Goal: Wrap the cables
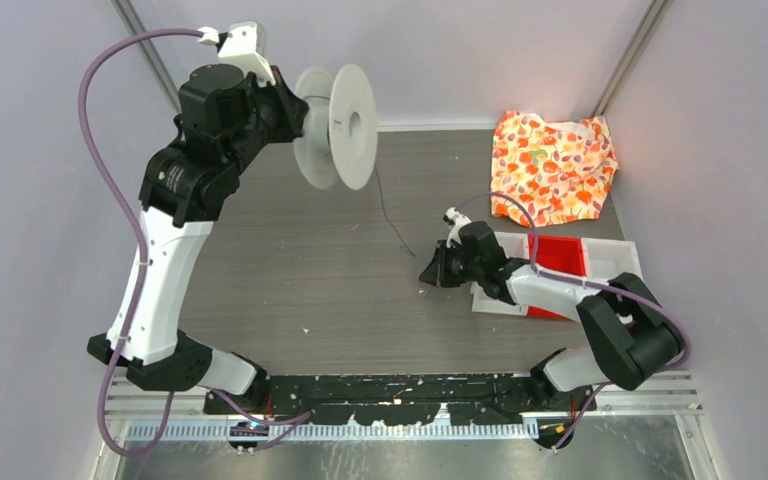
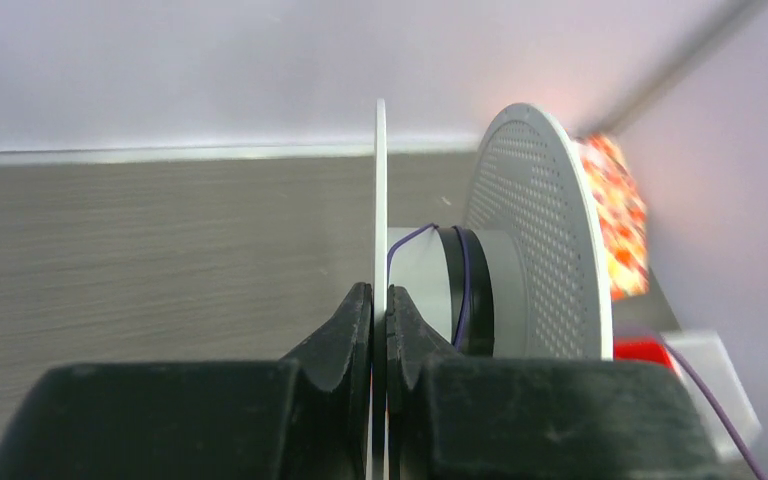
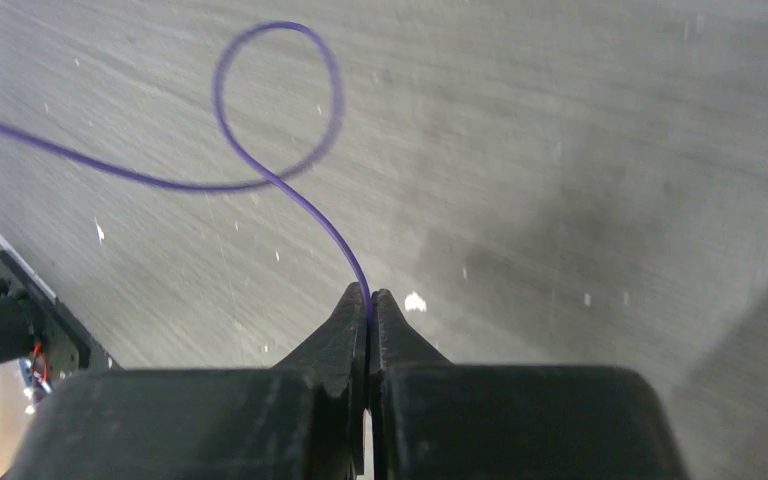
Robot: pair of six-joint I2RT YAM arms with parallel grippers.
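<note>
Here, cable (image 3: 332,236) pinched in right end effector (image 3: 370,300), looping away ahead

The cable (image 3: 322,222) is a very thin, purple, thread-like wire. One stretch of it is pinched right at the tips of my right gripper (image 3: 369,300), whose fingers are pressed together on it. From there it rises away ahead of the fingertips, curls into one round open loop that crosses itself, and trails off to the left, lying slack. Its other part sits beside my left gripper (image 2: 381,300), just right of the fingertips: a few purple turns (image 2: 463,290) lie round the hub of the spool (image 2: 535,230) whose flange that gripper clamps.
</note>
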